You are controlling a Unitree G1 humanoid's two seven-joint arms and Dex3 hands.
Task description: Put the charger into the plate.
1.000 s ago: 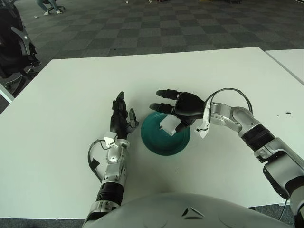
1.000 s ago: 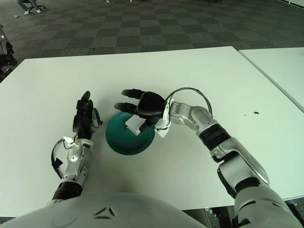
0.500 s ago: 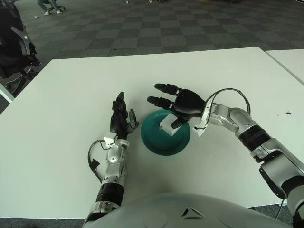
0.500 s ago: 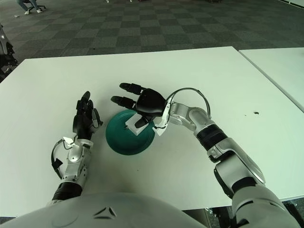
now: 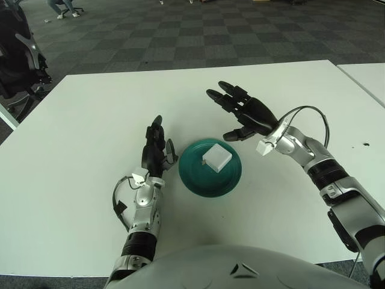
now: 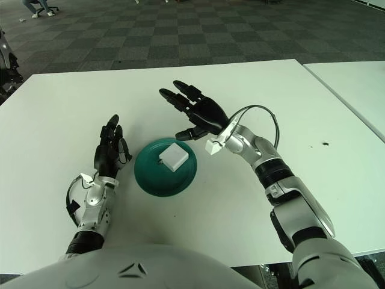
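Charger [image 5: 216,158], a small white block, lies flat inside the dark green plate [image 5: 195,180], a little toward the plate's far side, with nothing touching it. Right hand [image 5: 246,114] hovers beyond and to the right of the plate, raised off the white table [image 5: 90,108] and clear of the charger; its three black fingers [image 5: 225,96] are spread wide, palm turned toward the left, and it holds nothing. A bare gap of plate and table separates the hand from the charger, and nothing stands between them. A thin black cable [image 5: 307,111] loops over the right wrist, where a small white tag [image 5: 267,143] sticks out. Left hand [image 5: 153,155] shows just beside the plate, on its left, fingers straight and pointing away from the robot, also holding nothing; whether it touches the tabletop cannot be told. The plate sits on the table close to the robot's body, and the charger is the only thing in it. Beyond the far table edge is a grey checkered carpet [image 5: 198,30]; a black chair [image 5: 18,60] stands at the far left, and the corner of a second white table [image 5: 367,75] appears at the right
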